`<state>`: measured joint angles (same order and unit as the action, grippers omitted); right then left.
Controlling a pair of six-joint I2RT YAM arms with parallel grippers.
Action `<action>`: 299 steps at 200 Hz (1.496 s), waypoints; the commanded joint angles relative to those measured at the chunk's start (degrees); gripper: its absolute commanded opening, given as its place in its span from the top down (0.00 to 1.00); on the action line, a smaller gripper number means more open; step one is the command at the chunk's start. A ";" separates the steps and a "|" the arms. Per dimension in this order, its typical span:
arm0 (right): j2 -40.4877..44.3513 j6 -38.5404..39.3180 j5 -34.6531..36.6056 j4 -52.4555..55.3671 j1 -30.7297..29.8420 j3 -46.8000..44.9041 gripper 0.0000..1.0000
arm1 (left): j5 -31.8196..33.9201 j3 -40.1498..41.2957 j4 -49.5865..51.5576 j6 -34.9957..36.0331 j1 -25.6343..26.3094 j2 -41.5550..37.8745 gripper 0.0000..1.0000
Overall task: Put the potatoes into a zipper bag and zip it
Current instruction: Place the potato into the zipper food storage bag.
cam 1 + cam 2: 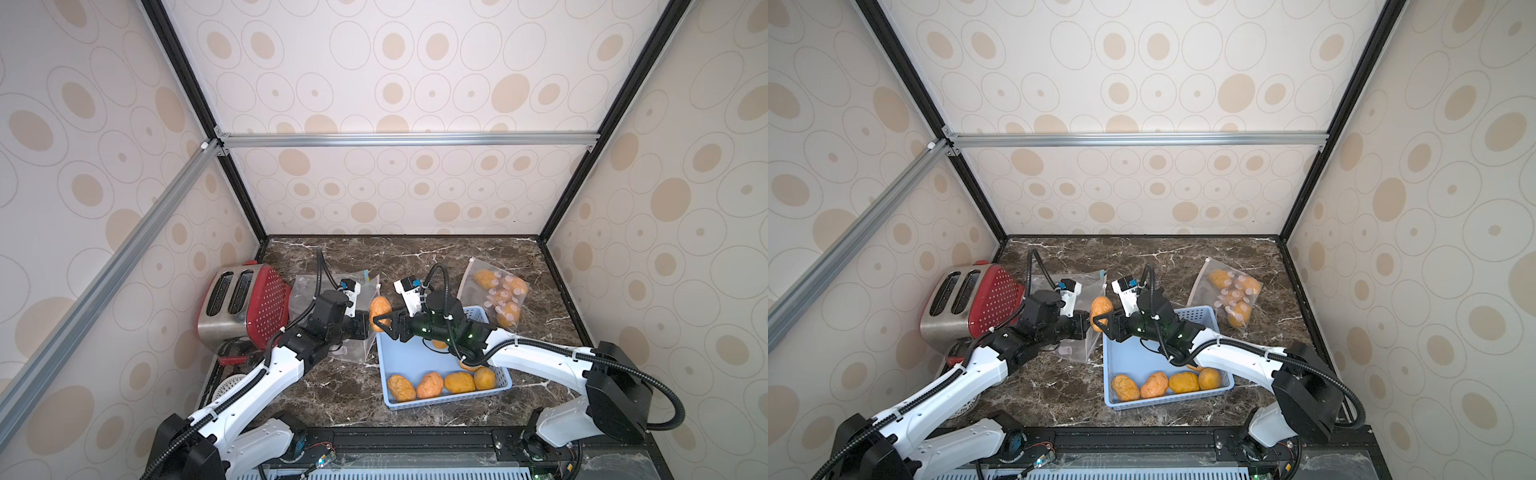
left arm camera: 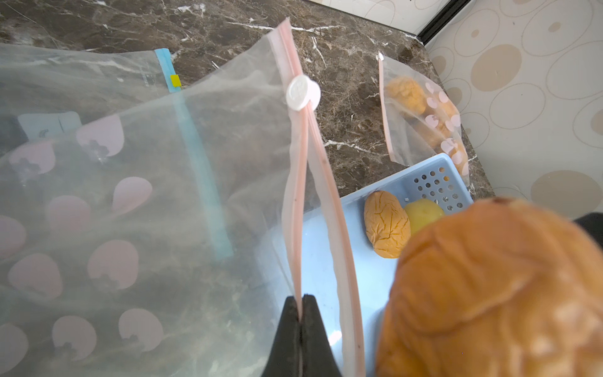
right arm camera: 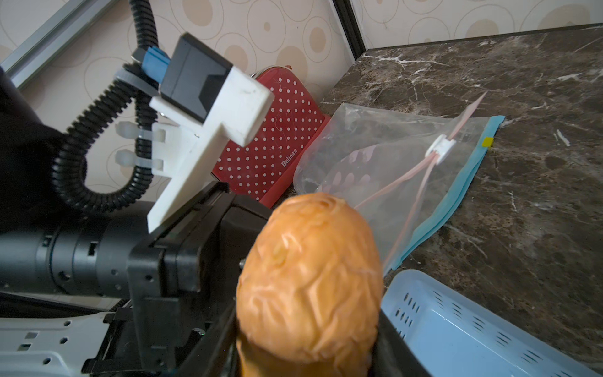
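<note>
Right claw [image 1: 379, 319] grasping 1 potato [image 1: 380, 306], left claw [image 2: 301, 302] pinching 1 zipper bag [image 2: 163, 196], basket [image 1: 451, 400] row of 4

Hemmed in at the left by the red toaster [image 1: 266, 299]. Tight at centre, with the left gripper [image 2: 301, 302] pinched on the rim of the zipper bag [image 2: 195, 163], just beside the potato [image 1: 379, 309] clamped in the right gripper [image 3: 308, 333]. Parted only narrowly at that bag's mouth. Blocked at the right by the blue basket [image 1: 446, 401] and filled bag [image 2: 391, 143]. Clear along the back of the bench [image 1: 415, 253].
</note>
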<state>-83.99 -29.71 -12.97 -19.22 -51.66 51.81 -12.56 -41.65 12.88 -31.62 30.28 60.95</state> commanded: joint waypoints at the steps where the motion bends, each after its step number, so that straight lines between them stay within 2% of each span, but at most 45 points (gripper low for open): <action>1: -1.70 -0.81 0.09 -1.81 -0.02 1.38 0.55 | -0.52 -2.32 -0.31 -1.39 0.30 -1.13 1.00; 41: -4.11 -0.02 2.49 -0.09 -0.02 0.82 0.55 | -0.93 -2.55 -0.36 -2.11 0.28 -2.23 1.00; 188: -10.07 -1.47 3.48 7.44 -0.07 6.30 0.55 | -1.42 -1.53 -1.02 -3.63 0.27 -3.69 1.00; 242: -10.72 -4.09 2.94 12.62 -0.06 9.66 0.49 | -1.36 -0.93 -1.11 -3.80 0.26 -3.56 1.00; 299: -8.97 -1.86 1.29 13.16 -0.03 9.40 0.33 | -0.76 -0.91 -0.59 -4.16 0.28 -3.31 1.00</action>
<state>-93.91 -32.62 -10.87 -6.83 -51.66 60.20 -13.65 -41.65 12.73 -34.96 30.30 58.15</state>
